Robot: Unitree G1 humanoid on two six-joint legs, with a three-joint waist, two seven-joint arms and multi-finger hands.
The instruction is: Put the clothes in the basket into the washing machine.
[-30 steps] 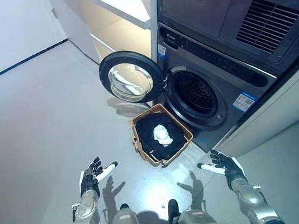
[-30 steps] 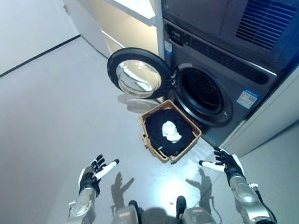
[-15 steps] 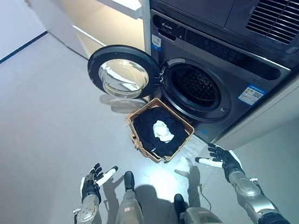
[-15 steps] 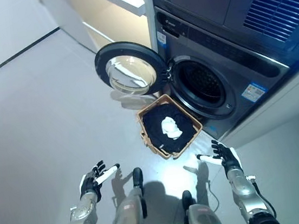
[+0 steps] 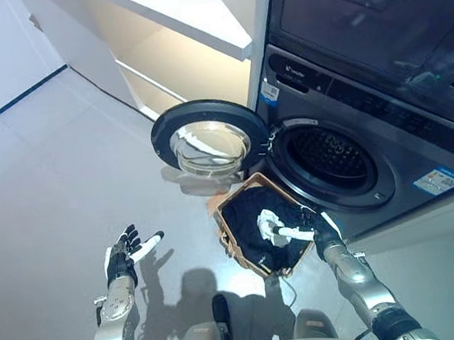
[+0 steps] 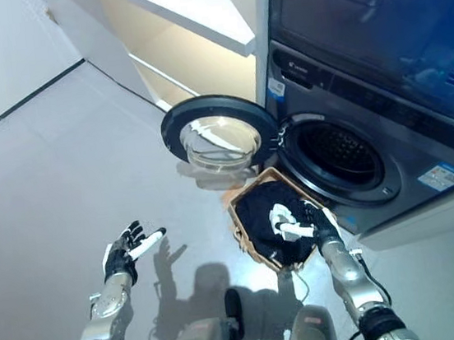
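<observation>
Right hand over the laundry basket, clothes not yet gripped.

From the left: my left hand hangs spread and empty over the floor; the basket of dark clothes and a white piece sits before the open washing machine. My right hand, fingers apparently straight (hard to judge), may snag the rim or tip it.

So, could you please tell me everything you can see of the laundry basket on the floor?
The basket is a small, square, tan one that looks woven, standing upright on the grey floor just in front of the washing machine's open drum and below its swung-open round door. It holds dark clothes with a white garment on top. The right hand reaches over its right side, fingers extended; actual contact cannot be told.
</observation>
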